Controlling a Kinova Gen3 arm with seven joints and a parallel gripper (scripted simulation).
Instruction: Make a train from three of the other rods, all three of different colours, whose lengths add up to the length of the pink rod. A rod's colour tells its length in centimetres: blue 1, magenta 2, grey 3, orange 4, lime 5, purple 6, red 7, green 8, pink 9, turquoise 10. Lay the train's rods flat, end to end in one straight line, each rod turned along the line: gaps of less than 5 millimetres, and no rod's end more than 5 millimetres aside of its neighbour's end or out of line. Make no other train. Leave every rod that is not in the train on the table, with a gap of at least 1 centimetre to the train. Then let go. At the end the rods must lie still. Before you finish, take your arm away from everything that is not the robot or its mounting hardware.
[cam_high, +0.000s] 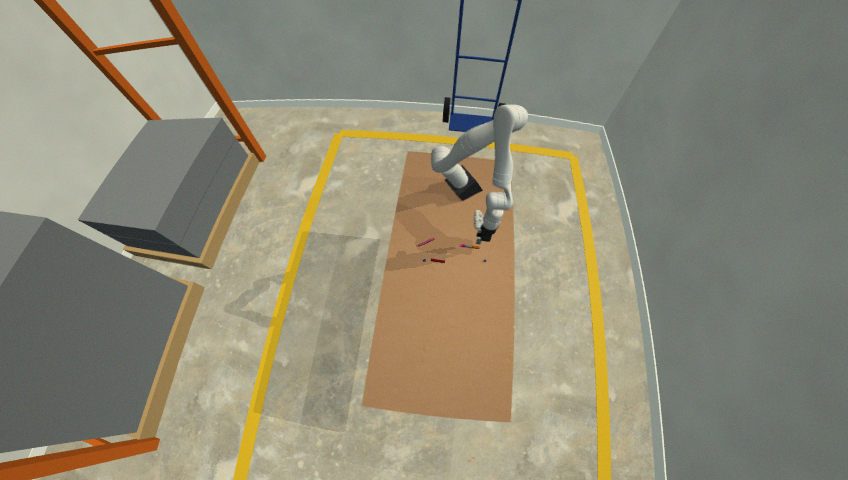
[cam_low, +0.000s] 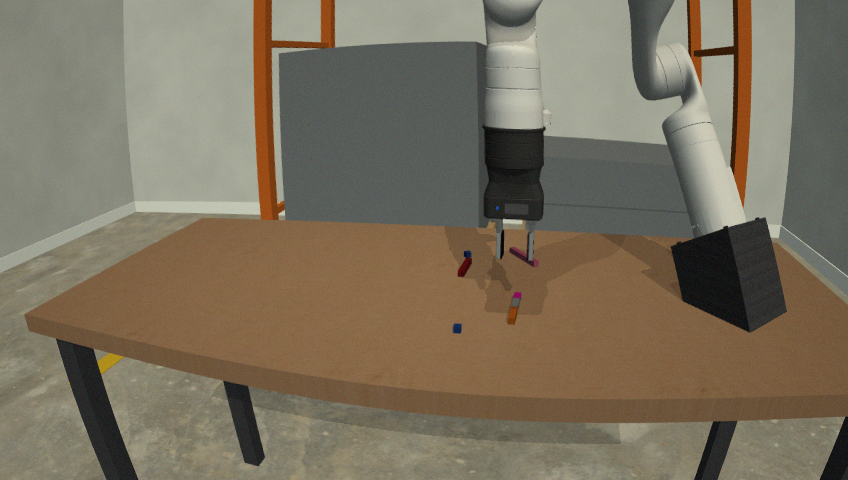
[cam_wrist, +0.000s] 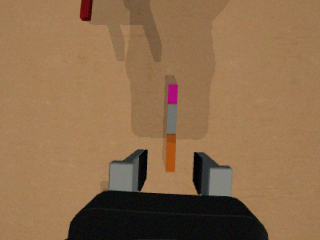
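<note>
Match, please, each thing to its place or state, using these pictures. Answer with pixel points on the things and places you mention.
1. Orange rod (cam_high: 475, 246) (cam_low: 512, 315) (cam_wrist: 170, 153)
2. Grey rod (cam_high: 469, 246) (cam_low: 515, 302) (cam_wrist: 171, 119)
3. Dark red rod (cam_high: 437, 260) (cam_low: 464, 267) (cam_wrist: 86, 9)
4. Two-finger metal hand (cam_high: 479, 240) (cam_low: 515, 258) (cam_wrist: 170, 165)

A. middle of the line
B. beside a blue cube
C. open, holding nothing
D. line's end, opposite the magenta rod (cam_high: 462, 245) (cam_low: 517, 295) (cam_wrist: 173, 94)

1-D, 2-A, 3-B, 4-C

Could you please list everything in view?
magenta rod: one, in line
grey rod: one, between magenta and orange
orange rod: one, line's end
pink rod: one, apart
dark red rod: one, apart
small blue rods: two, apart
brown table: one, beneath
orange upright frames: two, behind
large grey boxes: two, behind
blue metal hand truck: one, by wall
white arm: one, above table
black-and-grey gripper: one, open
</note>
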